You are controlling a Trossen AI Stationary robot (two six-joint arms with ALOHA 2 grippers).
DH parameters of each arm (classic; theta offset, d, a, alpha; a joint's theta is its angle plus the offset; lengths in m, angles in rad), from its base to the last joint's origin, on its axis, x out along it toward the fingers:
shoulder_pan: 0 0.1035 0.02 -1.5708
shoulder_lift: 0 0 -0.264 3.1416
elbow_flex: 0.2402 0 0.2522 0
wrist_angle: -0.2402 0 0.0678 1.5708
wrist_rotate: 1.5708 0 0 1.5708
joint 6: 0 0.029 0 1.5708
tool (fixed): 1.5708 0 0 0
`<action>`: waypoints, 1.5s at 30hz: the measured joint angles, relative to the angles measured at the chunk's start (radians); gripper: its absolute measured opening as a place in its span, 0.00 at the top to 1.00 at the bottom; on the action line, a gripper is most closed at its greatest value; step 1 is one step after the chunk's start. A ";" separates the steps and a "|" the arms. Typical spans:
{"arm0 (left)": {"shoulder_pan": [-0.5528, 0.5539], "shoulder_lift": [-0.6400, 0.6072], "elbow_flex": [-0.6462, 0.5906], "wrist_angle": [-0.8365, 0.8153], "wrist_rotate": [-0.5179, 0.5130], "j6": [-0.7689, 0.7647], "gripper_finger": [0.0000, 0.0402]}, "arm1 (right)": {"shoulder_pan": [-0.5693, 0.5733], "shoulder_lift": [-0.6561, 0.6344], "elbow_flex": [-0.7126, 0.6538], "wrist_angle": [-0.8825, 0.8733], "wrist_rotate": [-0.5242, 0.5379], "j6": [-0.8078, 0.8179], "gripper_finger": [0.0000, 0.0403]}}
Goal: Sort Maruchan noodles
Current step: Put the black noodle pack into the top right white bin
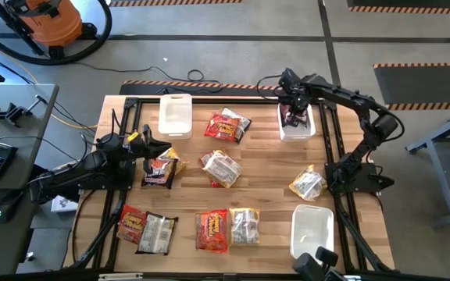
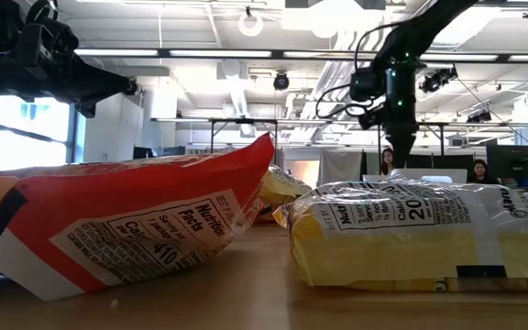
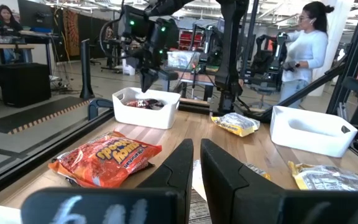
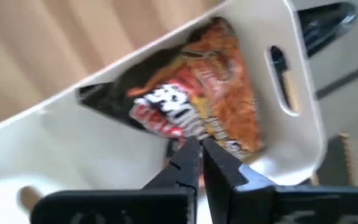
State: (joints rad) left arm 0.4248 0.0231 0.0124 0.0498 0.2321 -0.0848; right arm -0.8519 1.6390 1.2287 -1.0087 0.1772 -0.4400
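Observation:
Several Maruchan noodle packets lie flat on the wooden table: red ones (image 1: 226, 125) (image 1: 212, 230), a dark one (image 1: 161, 168), yellow-white ones (image 1: 306, 183) (image 1: 244, 226). One dark-and-orange packet (image 4: 191, 106) lies inside the white bin (image 1: 297, 131) at the far right. My right gripper (image 4: 199, 149) hangs just above that packet, pointing down, fingers shut with nothing between them; the left wrist view shows its tips (image 3: 148, 84) over the bin's rim. My left gripper (image 3: 194, 171) waits at the table's left side, level, shut and holding nothing.
A second white bin (image 1: 175, 115) stands at the far left of centre and a third (image 1: 312, 230) at the near right. Black frame rails (image 1: 342, 156) run along the table's edges. People sit and stand in the room beyond the table.

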 joint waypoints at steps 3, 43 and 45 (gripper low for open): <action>0.000 0.000 0.000 0.000 0.000 0.000 0.94 | 0.013 0.000 -0.007 -0.069 0.002 0.027 0.94; 0.000 0.000 0.000 0.000 0.000 0.000 0.94 | -0.022 0.002 -0.090 0.032 -0.019 0.256 0.99; 0.000 0.000 0.000 0.000 0.000 0.000 0.94 | -0.040 0.002 -0.032 -0.005 -0.053 0.256 0.99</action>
State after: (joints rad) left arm 0.4248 0.0231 0.0124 0.0498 0.2320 -0.0847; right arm -0.8922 1.6413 1.1966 -1.0136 0.1247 -0.1844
